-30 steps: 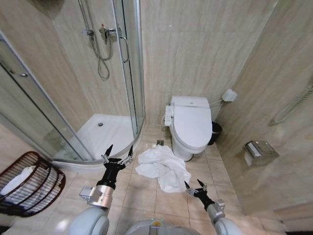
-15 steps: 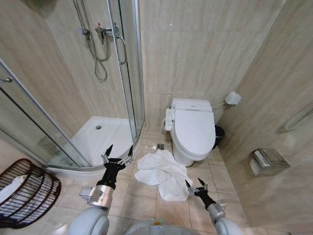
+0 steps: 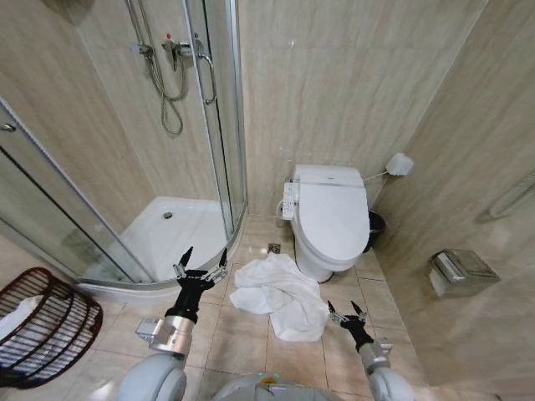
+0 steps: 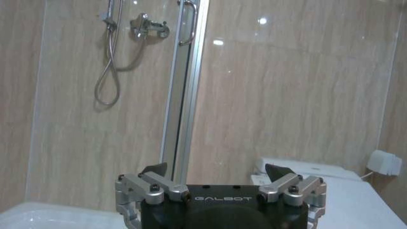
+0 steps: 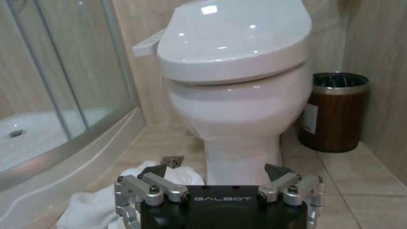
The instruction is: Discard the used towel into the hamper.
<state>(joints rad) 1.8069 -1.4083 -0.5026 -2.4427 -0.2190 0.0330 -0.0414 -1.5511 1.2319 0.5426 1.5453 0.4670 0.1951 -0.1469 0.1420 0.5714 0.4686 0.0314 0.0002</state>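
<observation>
With both end effectors hovering open and empty, left end effector (image 3: 201,266) beside and right end effector (image 3: 347,312) just past the crumpled white towel (image 3: 277,291) lying on the floor tiles by the toilet (image 3: 330,217), a shallow pinch is risking dragging loose folds short of the wicker hamper (image 3: 42,322) far left.

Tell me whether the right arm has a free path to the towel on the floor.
Probably yes: the right gripper hangs open beside the towel, nothing between them.
</observation>
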